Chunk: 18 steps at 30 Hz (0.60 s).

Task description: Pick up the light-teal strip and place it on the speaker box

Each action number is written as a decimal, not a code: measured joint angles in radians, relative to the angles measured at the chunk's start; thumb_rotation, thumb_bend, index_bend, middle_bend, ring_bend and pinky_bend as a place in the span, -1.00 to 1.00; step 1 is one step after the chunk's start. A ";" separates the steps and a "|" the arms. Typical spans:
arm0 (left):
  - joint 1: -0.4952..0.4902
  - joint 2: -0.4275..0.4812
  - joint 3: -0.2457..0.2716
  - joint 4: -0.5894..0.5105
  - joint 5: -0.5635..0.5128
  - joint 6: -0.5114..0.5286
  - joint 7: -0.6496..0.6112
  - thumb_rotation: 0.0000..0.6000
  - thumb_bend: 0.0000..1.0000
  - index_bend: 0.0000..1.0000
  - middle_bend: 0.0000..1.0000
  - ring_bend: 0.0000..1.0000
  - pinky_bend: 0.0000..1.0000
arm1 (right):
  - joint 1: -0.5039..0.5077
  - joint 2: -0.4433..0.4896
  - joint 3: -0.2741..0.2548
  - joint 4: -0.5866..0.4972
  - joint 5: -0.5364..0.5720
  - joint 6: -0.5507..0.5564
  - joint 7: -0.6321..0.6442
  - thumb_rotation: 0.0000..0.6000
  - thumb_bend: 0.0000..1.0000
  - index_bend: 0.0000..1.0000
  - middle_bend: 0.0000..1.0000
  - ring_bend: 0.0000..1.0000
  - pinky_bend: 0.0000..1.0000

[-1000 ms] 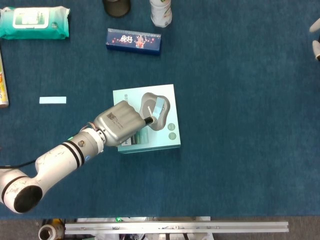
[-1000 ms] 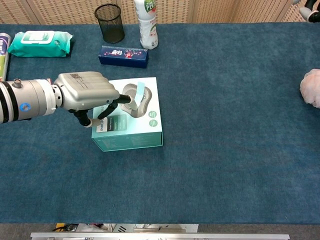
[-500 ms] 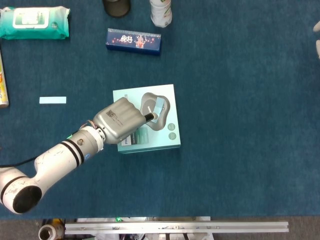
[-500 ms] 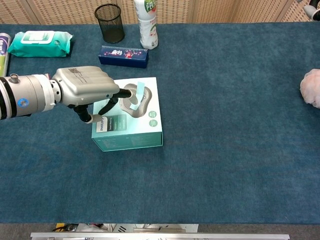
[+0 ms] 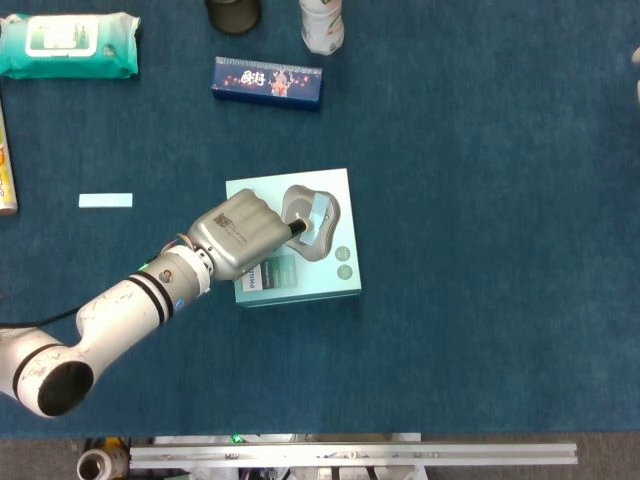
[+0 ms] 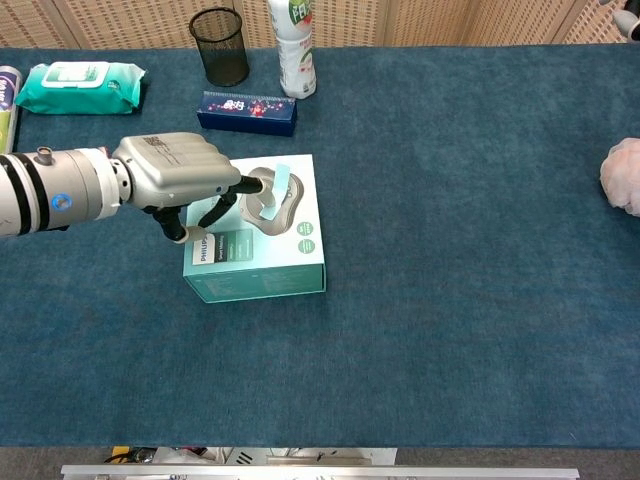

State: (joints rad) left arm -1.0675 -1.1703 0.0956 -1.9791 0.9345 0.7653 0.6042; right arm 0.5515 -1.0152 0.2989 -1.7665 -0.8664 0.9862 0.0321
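Light-teal strip: lying loose beside the fingertips of the left hand, flat on the grey speaker picture printed on the speaker box. Seen from the head view at, just past the dark fingertips, well inside the box's outline and nearer its far edge than its near one.

Remaining fingers curled loosely under the palm, above the box's left side; forearm reaching in from the left.

Judged from its look: thin, featherweight, probably card or plastic film, bending readily and apt to stick to a fingertip or flutter off on release. Best taken by one short end with a light pinch, never squeezed across the middle. For the set-down, lower until flat on the lid, then part the fingertips slowly and lift straight up.

Also on the tabletop: a similar pale strip lying flat well to the left, a dark blue carton, a wipes pack, a mesh cup and a bottle.
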 measured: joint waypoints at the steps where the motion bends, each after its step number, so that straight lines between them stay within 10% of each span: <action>1: -0.001 -0.001 0.002 0.000 -0.001 0.000 0.001 1.00 0.73 -0.68 1.00 1.00 0.87 | 0.000 0.000 0.000 0.001 0.000 0.000 0.000 1.00 -0.23 -0.12 0.31 0.33 0.64; 18: 0.017 0.026 0.017 -0.024 0.034 0.017 -0.010 1.00 0.73 -0.68 1.00 1.00 0.87 | 0.005 -0.009 0.003 0.006 0.003 -0.004 -0.004 1.00 -0.23 -0.12 0.31 0.33 0.64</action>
State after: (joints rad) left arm -1.0504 -1.1439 0.1128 -2.0030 0.9685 0.7820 0.5944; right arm 0.5565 -1.0239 0.3024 -1.7605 -0.8637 0.9827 0.0282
